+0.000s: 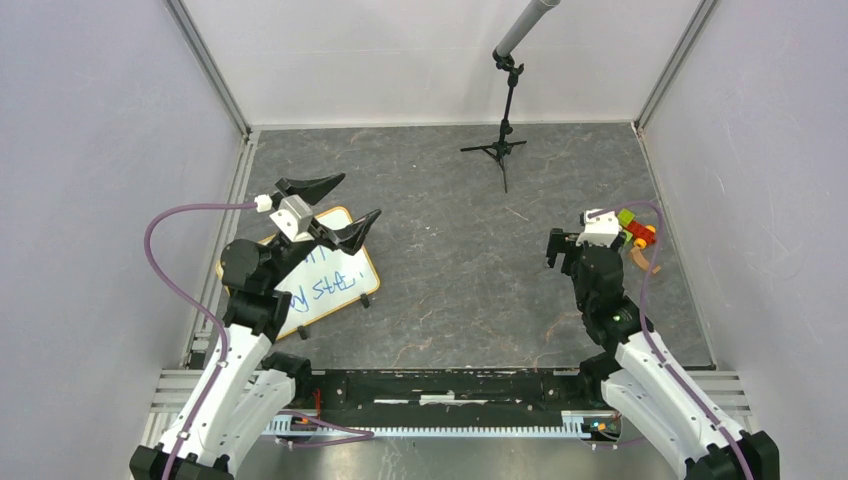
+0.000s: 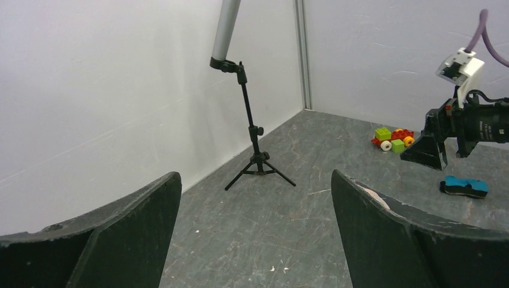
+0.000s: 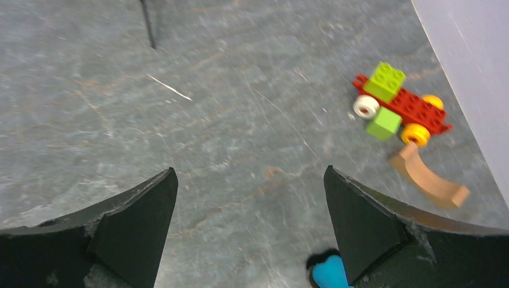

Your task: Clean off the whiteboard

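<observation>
the table [image 1: 450, 290] had a dark grey top with pale veins, like rough stone, and plain white walls stood around it. the whiteboard [image 1: 338, 287] lay flat on the left side, a small rectangle with rounded corners, a thin tan frame and little black feet. blue handwriting was on its smooth white face, and the left arm covered part of it.

the left gripper [image 1: 360, 196] hung over the far edge of the board. its two black wedge-shaped fingers were wide apart, held nothing and pointed away, so the left wrist view did not show the board. the right gripper [image 3: 249, 171] was well apart from the board, on the right side of the table. its matt black fingers were also spread and empty.

near the right gripper lay a toy car [image 3: 399, 108] of red and green plastic bricks, a curved tan wooden piece [image 3: 429, 180] and a blue pad with a black edge [image 2: 463, 186]. a thin black tripod [image 1: 503, 140] with a grey tube stood at the back.
</observation>
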Action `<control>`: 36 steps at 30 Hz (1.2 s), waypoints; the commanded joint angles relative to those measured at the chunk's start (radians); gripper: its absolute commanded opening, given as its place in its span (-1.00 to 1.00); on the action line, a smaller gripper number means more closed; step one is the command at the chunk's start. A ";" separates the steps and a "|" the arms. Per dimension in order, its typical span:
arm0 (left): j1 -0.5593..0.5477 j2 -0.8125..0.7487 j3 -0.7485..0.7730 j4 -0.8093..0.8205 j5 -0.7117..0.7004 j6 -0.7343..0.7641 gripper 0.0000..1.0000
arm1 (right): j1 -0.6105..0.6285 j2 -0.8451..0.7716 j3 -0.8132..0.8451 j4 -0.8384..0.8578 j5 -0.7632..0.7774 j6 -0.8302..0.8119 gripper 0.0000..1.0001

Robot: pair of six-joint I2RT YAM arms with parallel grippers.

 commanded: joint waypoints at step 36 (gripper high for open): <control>-0.025 0.026 0.010 0.109 0.064 -0.072 0.99 | -0.582 0.004 -0.081 -0.513 -0.694 0.364 0.95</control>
